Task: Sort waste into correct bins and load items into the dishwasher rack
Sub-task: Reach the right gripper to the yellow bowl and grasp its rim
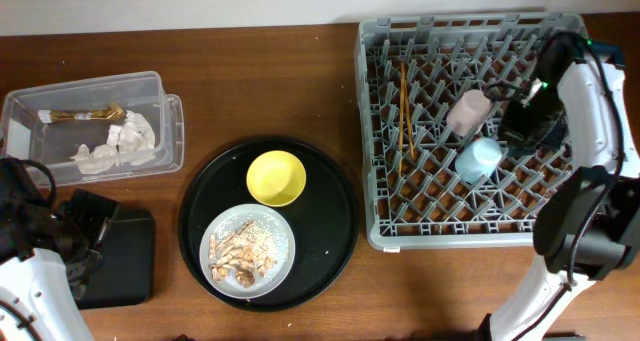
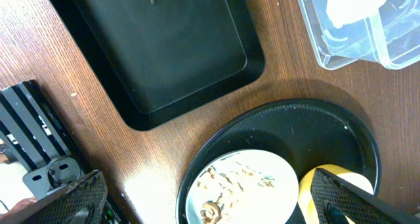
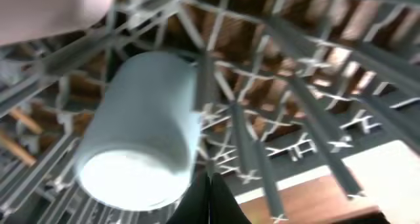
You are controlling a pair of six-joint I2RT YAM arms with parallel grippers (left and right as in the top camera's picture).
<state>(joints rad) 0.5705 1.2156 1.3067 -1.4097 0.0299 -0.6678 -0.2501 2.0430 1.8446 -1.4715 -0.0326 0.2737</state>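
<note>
Plate (image 1: 211, 249) of food scraps (image 1: 240, 253) mid-table, near edge, on round black tray (image 1: 196, 206) | lies right of left gripper (image 2: 207, 184), fingers spread wide, empty, nearer arm | right gripper (image 3: 210, 196) pinched closed on nothing beside light-blue cup (image 1: 478, 159), dishwasher rack (image 1: 366, 181), far-right corner

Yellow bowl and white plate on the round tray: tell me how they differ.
The yellow bowl is bright yellow; the plate is white-grey. The bowl is empty; the plate carries food scraps. The bowl looks smaller across than the plate. Both are round and sit on the round black tray.
</note>
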